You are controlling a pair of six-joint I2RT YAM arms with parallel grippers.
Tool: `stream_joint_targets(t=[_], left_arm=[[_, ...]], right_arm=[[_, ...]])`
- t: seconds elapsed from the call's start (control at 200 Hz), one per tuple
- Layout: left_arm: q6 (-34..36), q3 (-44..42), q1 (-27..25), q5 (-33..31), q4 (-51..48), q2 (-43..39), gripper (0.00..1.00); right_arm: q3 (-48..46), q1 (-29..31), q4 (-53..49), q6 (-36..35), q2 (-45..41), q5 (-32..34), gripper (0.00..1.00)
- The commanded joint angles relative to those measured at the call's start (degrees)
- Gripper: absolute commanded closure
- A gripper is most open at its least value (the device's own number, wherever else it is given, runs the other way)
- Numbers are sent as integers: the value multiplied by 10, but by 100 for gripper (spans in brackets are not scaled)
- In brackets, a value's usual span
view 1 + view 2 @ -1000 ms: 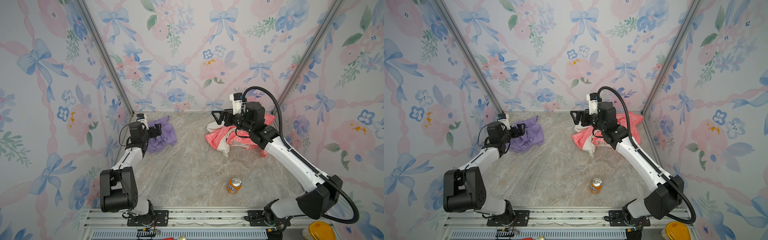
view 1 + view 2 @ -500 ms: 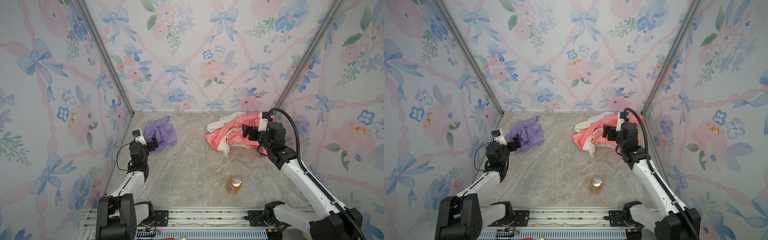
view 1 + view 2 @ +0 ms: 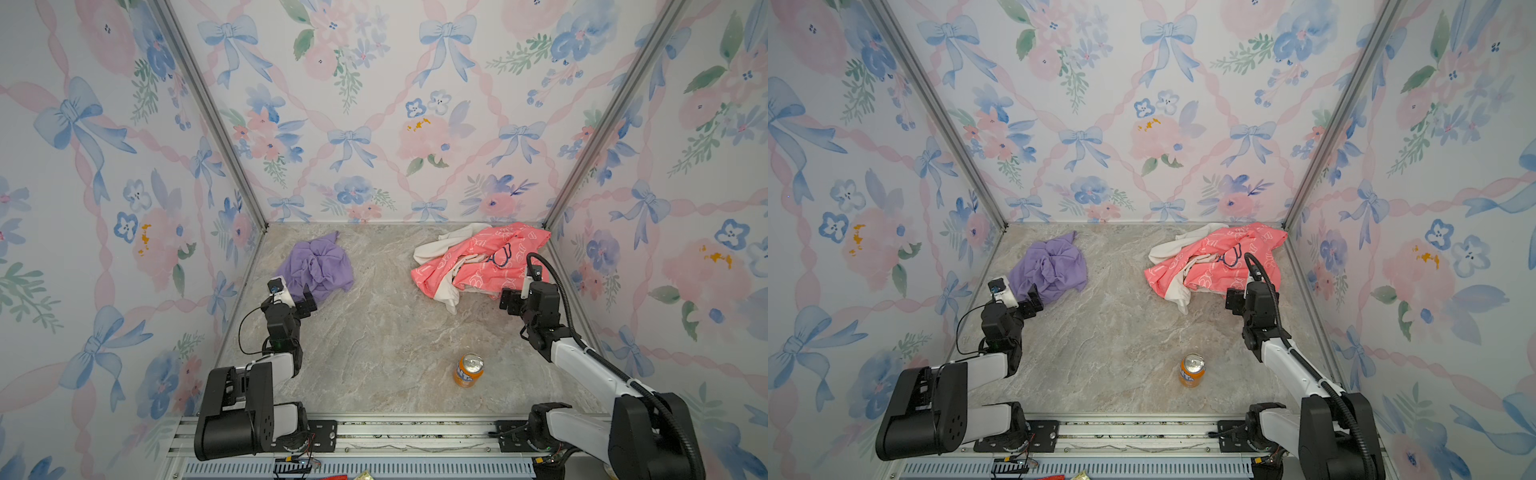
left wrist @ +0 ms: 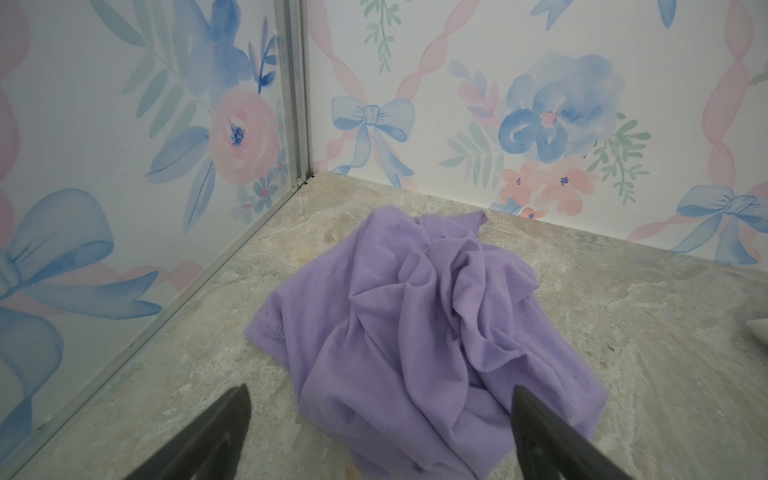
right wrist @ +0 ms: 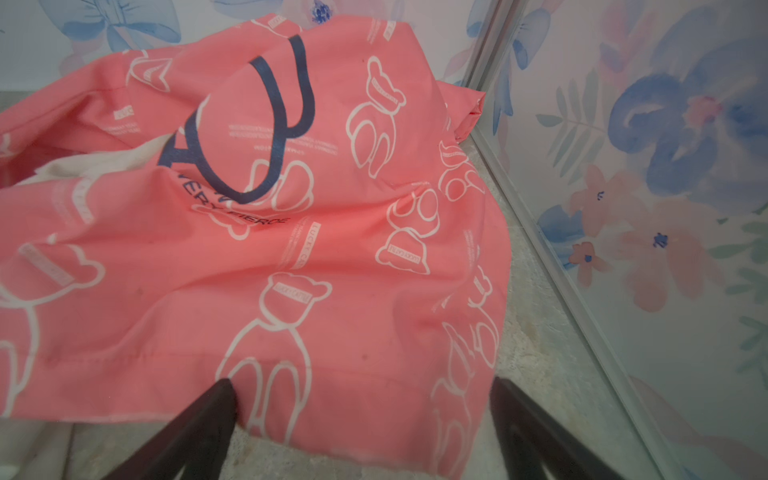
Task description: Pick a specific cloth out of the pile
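The cloth (image 3: 318, 268) (image 3: 1052, 268), plain lavender and crumpled, lies by itself at the back left of the marble table, well apart from the pile. My left gripper (image 3: 306, 305) (image 3: 1030, 305) (image 4: 380, 390) stands open just in front of the cloth's (image 4: 415, 332) near edge, holding nothing. The pile (image 3: 478, 266) (image 3: 1217, 266) sits at the back right: a coral-pink garment (image 5: 291, 249) with white print over a cream-white cloth (image 3: 446, 245). My right gripper (image 3: 509, 300) (image 3: 1233, 300) (image 5: 361, 386) is open at the pile's near edge, empty.
An orange soda can (image 3: 468, 370) (image 3: 1192, 370) stands upright at the front middle of the table. Flowered walls close in the left, back and right sides. A metal rail (image 3: 415, 436) runs along the front edge.
Both arms have drawn back toward the front. The left gripper has come away from the lavender cloth, which stays on the table. The right gripper has left the top of the pile.
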Motion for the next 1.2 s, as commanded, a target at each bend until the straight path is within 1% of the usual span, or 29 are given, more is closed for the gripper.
stream_joint_targets(t=[0.0,0.185,0.28,0.355,0.415,0.505,0.565,0.605,0.65,0.755,0.835,0.92,1.03,1.135,1.195], left_arm=[[12,-12,4,-2,56,17,2],[12,-5,6,7,57,28,2],[14,-6,6,14,57,27,2],[20,-4,7,33,57,30,2],[22,-3,6,45,57,33,2],[-7,-2,6,55,58,35,2],[-10,3,1,50,58,42,2],[-10,9,0,51,59,51,2],[-10,15,0,56,59,59,2],[-13,21,-3,71,58,67,2],[-13,27,-7,75,58,74,2],[-13,33,-11,84,59,82,2],[-10,35,-21,70,59,86,2],[2,39,-37,64,63,95,2],[11,47,-45,60,63,106,2]], right_arm=[[-13,-16,106,-15,36,-12,3],[-13,-24,166,-18,105,-63,3],[-14,-25,205,-15,133,-75,3],[13,-25,164,-13,146,-79,3],[20,-25,164,-15,156,-88,3],[23,-25,161,-16,158,-94,3],[21,-26,164,-15,155,-95,3],[6,-25,195,-8,154,-92,3],[-22,-25,263,-7,161,-94,3],[-56,-19,337,-2,179,-67,3],[-51,-19,325,0,179,-61,3],[-43,-17,311,-7,182,-70,3],[-44,-10,329,-16,196,-79,3],[-44,-10,326,-17,196,-79,3],[-46,-10,330,-23,197,-94,3]])
